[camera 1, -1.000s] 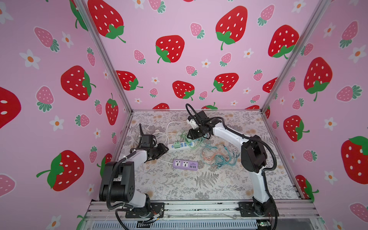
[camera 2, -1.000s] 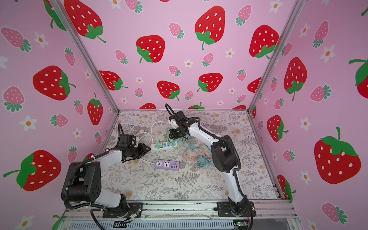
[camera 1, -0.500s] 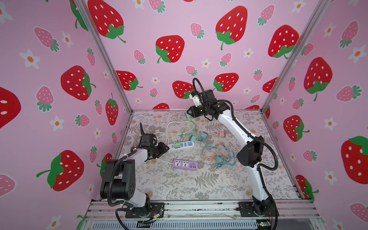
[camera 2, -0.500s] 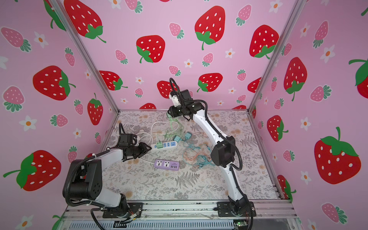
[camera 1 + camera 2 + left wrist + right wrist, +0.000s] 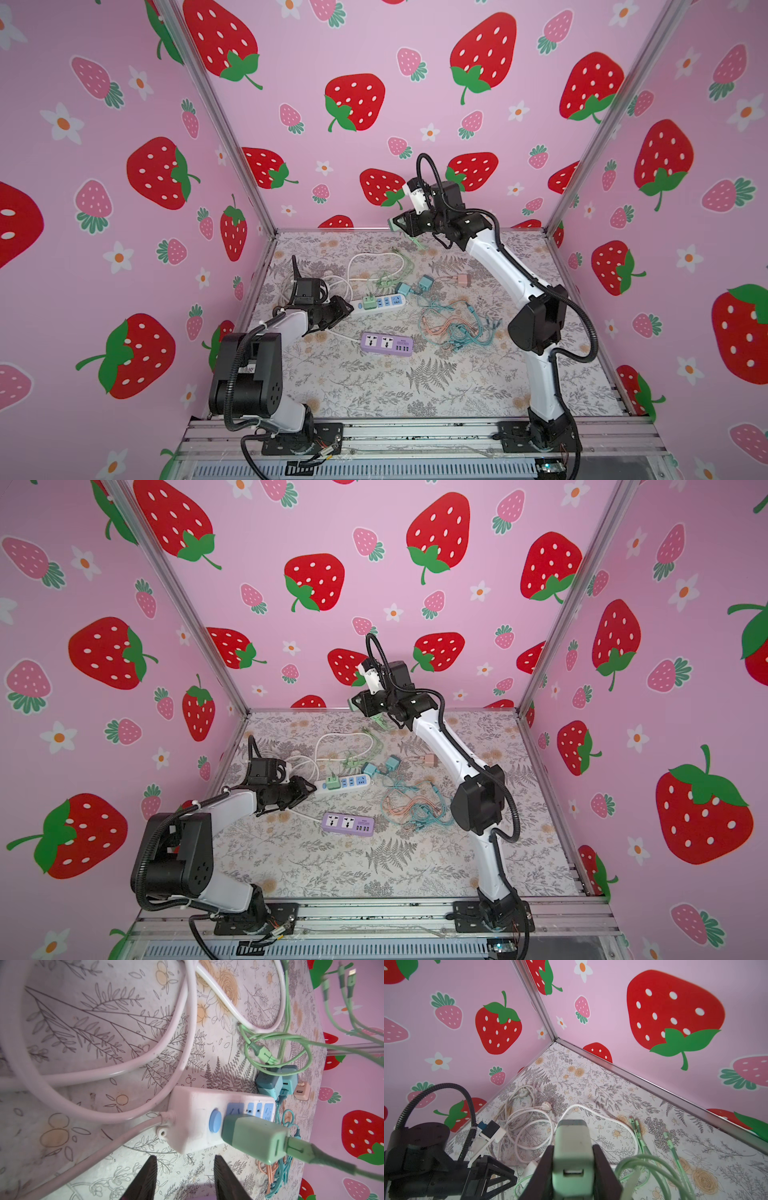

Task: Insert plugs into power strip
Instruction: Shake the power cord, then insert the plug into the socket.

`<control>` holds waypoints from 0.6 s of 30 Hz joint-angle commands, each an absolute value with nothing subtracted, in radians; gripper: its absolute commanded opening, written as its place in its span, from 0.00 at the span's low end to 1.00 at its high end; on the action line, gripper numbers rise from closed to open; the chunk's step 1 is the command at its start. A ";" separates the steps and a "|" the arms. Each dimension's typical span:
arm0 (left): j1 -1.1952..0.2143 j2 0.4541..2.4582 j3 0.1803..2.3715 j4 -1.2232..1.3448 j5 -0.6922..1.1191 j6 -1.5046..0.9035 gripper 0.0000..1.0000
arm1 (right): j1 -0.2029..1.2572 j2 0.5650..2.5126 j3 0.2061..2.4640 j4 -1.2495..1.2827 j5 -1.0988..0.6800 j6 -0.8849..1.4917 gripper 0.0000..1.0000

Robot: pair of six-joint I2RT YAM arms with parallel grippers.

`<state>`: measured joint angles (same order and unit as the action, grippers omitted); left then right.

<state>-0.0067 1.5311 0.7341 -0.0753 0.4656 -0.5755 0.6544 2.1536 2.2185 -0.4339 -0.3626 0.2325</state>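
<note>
Two arms work over a flowered counter, which carries everything for the task. The right arm reaches high into the upper middle of both top views, close to the back wall. I think it goes so high to draw the thin green cable clear of the others before it comes down to a socket. The left arm lies low at the left of centre, with its jaws released and empty. Their tips are just beside the cord end of the white power strip, apart from it in the left wrist view, probably to steady the strip when a plug is pushed in.

A purple power strip lies lower in the frame with its sockets free. To the right of it spreads a tangle of orange and teal cables.

The jaws of the right arm are clenched on the two sides of a mint plug. Its cable port faces the wrist camera, so the prongs likely point outward, ready for a socket. A second mint plug already sits in the white strip beside the blue button. One teal plug, another teal plug and a peach plug wait on the counter just past the strip's far end.
</note>
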 commanded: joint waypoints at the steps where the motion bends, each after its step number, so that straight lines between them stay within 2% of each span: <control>1: -0.010 1.526 0.762 -0.074 0.491 -0.580 0.48 | 0.686 2.155 2.117 -0.422 -0.363 0.221 0.01; 8: -0.010 1.546 0.765 -0.068 0.500 -0.583 0.46 | 0.693 2.139 1.964 -0.417 -0.380 0.308 0.01; 18: -0.011 1.583 0.779 -0.056 0.525 -0.586 0.41 | 0.714 2.120 1.918 -0.536 -0.430 0.307 0.04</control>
